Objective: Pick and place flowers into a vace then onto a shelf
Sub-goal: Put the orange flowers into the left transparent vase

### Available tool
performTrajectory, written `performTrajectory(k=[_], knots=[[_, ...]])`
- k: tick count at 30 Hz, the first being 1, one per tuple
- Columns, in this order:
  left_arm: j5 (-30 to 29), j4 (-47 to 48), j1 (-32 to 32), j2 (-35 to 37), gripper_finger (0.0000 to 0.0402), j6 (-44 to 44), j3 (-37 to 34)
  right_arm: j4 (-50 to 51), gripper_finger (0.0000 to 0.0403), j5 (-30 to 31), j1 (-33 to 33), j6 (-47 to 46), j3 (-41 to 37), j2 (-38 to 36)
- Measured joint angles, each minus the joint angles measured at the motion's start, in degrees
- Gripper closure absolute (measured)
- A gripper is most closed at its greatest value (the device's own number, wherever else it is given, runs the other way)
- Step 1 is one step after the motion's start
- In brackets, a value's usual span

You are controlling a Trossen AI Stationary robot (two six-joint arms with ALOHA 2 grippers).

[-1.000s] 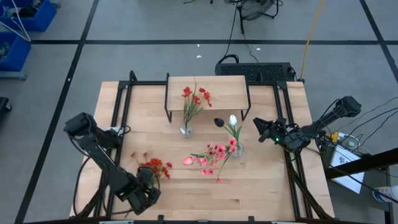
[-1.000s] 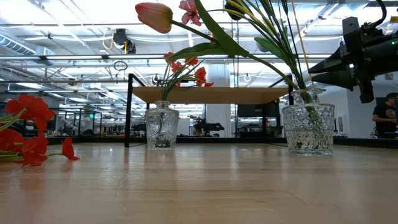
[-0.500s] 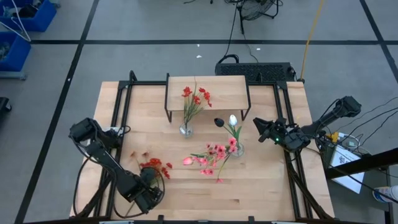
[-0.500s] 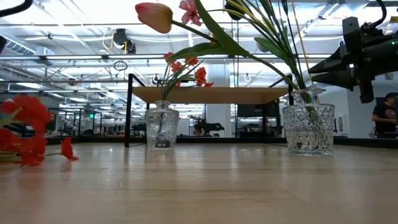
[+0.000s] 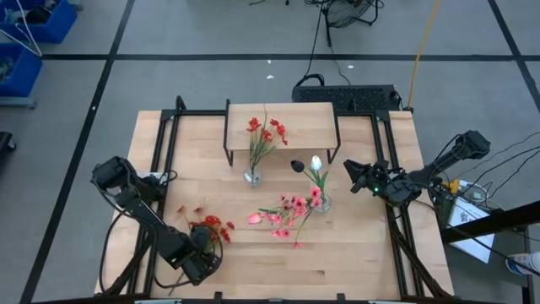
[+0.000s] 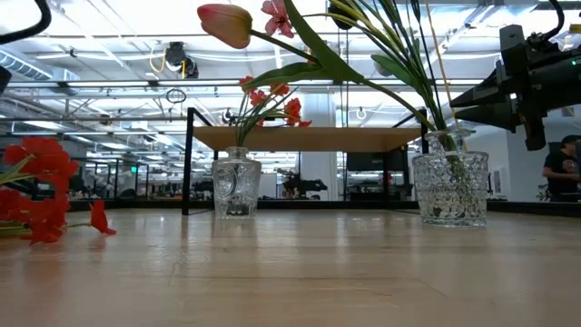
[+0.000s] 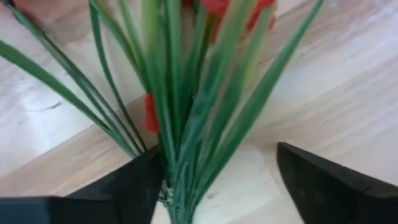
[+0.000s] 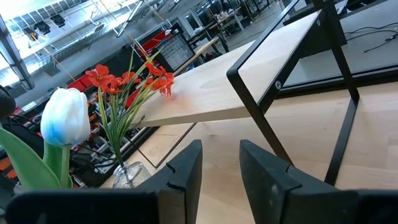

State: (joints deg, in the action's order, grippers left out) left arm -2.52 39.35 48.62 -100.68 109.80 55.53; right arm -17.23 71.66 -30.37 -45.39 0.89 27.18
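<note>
A spray of red blossoms (image 5: 211, 226) (image 6: 36, 186) lies flat on the table near its near-left corner, its green stems (image 7: 186, 112) running toward my left gripper (image 5: 201, 252). That gripper (image 7: 217, 168) is open, with a finger on either side of the stem bundle. A cut-glass vase (image 5: 322, 203) (image 6: 449, 186) holds pink blossoms and tulips that lean toward the near edge. A smaller vase (image 5: 251, 176) (image 6: 236, 186) with red flowers stands in front of the shelf (image 5: 280, 125) (image 6: 309, 138). My right gripper (image 5: 348, 171) (image 8: 221, 155) hovers open, right of the big vase. My left gripper stands open around the red spray's stem bundle near its cut end (image 7: 177, 186), coming down from above. The bundle lies up against one finger (image 7: 134, 183); whether it touches, I cannot tell. The other finger (image 7: 323, 180) is well apart.
A few faded buds of the red spray lie at its left. Black frame rails (image 5: 164, 160) run along the table's left and right sides. Bare wood lies between the two vases and the near edge (image 5: 354, 253).
My left gripper has come down toward the red spray, staying open. The spray's blossoms have stirred slightly and settled back. The right arm has kept still.
</note>
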Motion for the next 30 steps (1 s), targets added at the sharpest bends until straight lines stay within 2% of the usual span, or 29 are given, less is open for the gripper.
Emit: performTrajectory(k=[10, 16, 18, 22, 27, 30], knots=[[0.26, 1.79, -1.26, -0.09, 0.0284, -0.61, -0.02, 0.02, 0.0303, -0.13, -0.02, 0.0, 0.01, 0.0], [-0.58, 2.28, -2.33, -0.09, 0.0377, -0.23, -0.02, 0.0, 0.0303, -0.14, 0.0, 0.0, 0.0, 0.0], [-3.33, 2.15, -2.55, 0.4, 0.0389, 0.04, -0.04, 0.02, 0.0303, -0.15, -0.01, 0.0, 0.0, 0.0], [-11.03, 3.23, -3.59, 2.29, 0.0379, 0.62, -0.44, 0.02, 0.0303, -0.29, -0.02, 0.0, 0.0, 0.0], [-18.47, 7.18, -5.89, 7.58, 0.0388, 1.29, -0.31, 0.15, 0.0303, -1.77, -0.01, 0.0, 0.01, 0.01], [-25.33, 9.96, -7.31, 11.08, 0.0393, -0.28, -0.27, 0.5, 0.0303, -2.9, 0.0, 0.0, 0.0, 0.02]])
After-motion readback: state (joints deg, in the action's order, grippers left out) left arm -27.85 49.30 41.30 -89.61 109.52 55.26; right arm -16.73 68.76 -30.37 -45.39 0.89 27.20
